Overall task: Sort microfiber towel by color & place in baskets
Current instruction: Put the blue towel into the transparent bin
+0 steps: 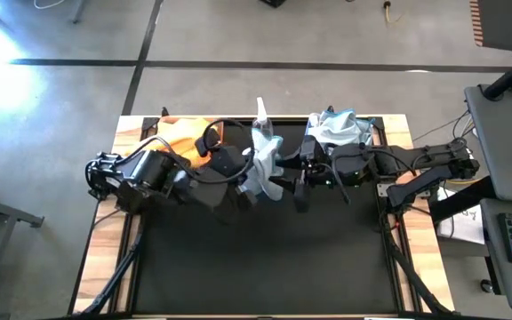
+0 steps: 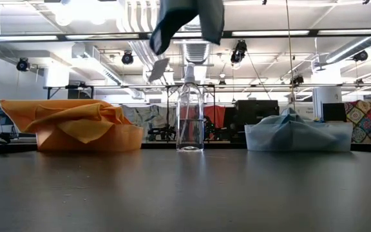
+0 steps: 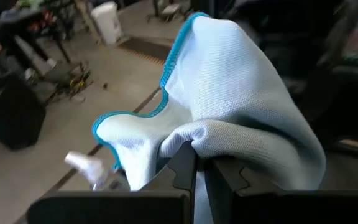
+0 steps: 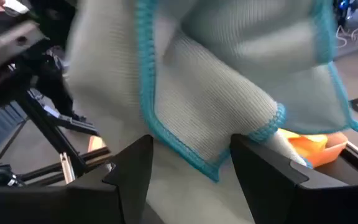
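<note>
Passing a pale blue towel between my two end effectors, high over the table.

My left end effector (image 3: 196, 163) is pinched shut on a fold of the pale blue towel (image 1: 263, 160), which hangs off it in mid-air; left of it sits the tan basket (image 2: 89, 137), heaped with orange towels (image 1: 187, 135). My right end effector (image 4: 190, 163) stands half open with the towel's stitched edge between its fingers, not yet gripping. Just beyond both, between the baskets, stands the clear spray bottle (image 2: 190, 119), right under the hanging cloth; I judge a low swing could drag the towel across it and tip it. If my left lets go before my right closes, the towel would likely drop onto the table (image 1: 265, 258). Behind my right end effector waits the grey-blue basket (image 2: 299, 136), already holding blue towels.
</note>
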Available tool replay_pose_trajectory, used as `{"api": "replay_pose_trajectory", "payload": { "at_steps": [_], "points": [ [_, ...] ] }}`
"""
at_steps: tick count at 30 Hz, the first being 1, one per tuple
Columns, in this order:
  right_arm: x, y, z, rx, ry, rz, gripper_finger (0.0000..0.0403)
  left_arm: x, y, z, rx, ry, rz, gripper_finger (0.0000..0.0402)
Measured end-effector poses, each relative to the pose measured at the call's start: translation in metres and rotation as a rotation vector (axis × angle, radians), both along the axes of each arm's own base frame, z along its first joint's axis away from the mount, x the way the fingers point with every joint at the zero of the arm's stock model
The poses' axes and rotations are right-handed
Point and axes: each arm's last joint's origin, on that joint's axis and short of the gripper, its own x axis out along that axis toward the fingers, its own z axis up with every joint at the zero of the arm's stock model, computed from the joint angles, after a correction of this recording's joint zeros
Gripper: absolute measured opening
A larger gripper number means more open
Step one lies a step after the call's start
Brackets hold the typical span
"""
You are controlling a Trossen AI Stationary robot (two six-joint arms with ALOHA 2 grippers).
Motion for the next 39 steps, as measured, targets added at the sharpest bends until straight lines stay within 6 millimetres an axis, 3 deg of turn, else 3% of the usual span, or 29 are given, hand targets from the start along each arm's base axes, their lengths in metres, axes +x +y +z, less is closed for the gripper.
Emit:
{"api": "replay_pose_trajectory", "payload": {
  "at_steps": [12, 20, 39],
  "points": [
    [0.009, 0.0007, -0.0055, -0.04, 0.01, 0.001, 0.021, 0.0058, -0.0029, 0.0085, 0.027, -0.053, -0.067, 0.0002],
    [0.0087, 0.0002, 0.0003, -0.092, -0.033, 0.012, 0.021, 0.0073, -0.0064, 0.0073, -0.054, -0.055, -0.162, 0.0002],
    [0.0083, 0.0001, 0.003, -0.151, -0.033, 0.024, 0.021, 0.0059, -0.0061, 0.0044, -0.038, -0.016, -0.167, 0.0002]
  ]
}}
